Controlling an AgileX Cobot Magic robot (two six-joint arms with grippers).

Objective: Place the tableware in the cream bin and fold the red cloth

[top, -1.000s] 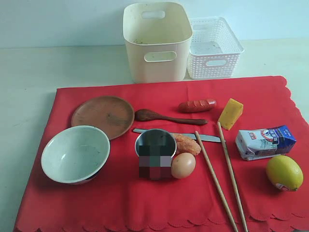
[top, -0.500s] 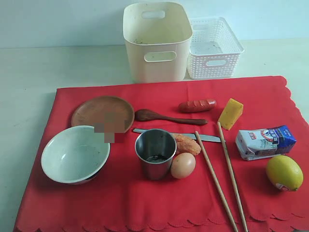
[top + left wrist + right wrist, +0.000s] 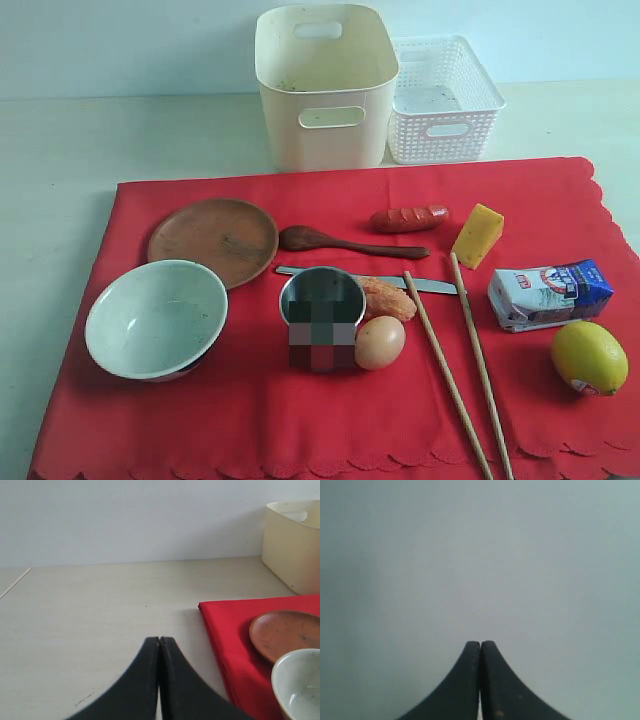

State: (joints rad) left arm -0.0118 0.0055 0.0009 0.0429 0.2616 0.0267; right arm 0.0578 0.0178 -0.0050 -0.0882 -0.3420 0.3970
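- Red cloth [image 3: 250,420]: spread flat and unfolded on the bench [image 3: 90,610], under every piece of tableware.
- Steel cup [image 3: 322,290]: upright near the cloth's middle.
- Plate [image 3: 213,238]: behind and left of the cup, lying flat.
- Bowl [image 3: 155,317]: left of the cup, upright, apparently empty.
- Spoon [image 3: 345,243]: just behind the cup.
- Knife [image 3: 430,285]: behind the cup and nearer than the spoon, running off to the cup's right.
- Chopsticks [image 3: 451,385]: right of the cup, side by side but apart, pointing toward the front edge.
- Bin [image 3: 325,125]: well behind the cup, off the cloth, with no tableware visible inside.
- Egg [image 3: 380,342]: just beside the cup on its right.
- Lemon [image 3: 589,357] and carton [image 3: 548,293]: much farther right of the cup.
- Left claw [image 3: 159,645]: closed tight, tips pressed together, gripping nothing. Over bare bench, far left of the cup, beyond the cloth's edge.
- Right claw [image 3: 480,647]: likewise closed and empty. Only blank grey behind it, so its place relative to the cup is impossible to tell.
- Change against a second ago: right claw raised and turned. Same layout, no piece shifted, no arm in the exterior view.
- Meaning, as a judgement: task not yet begun. All tableware waiting for the bin, folding last, and a claw to be opened first.
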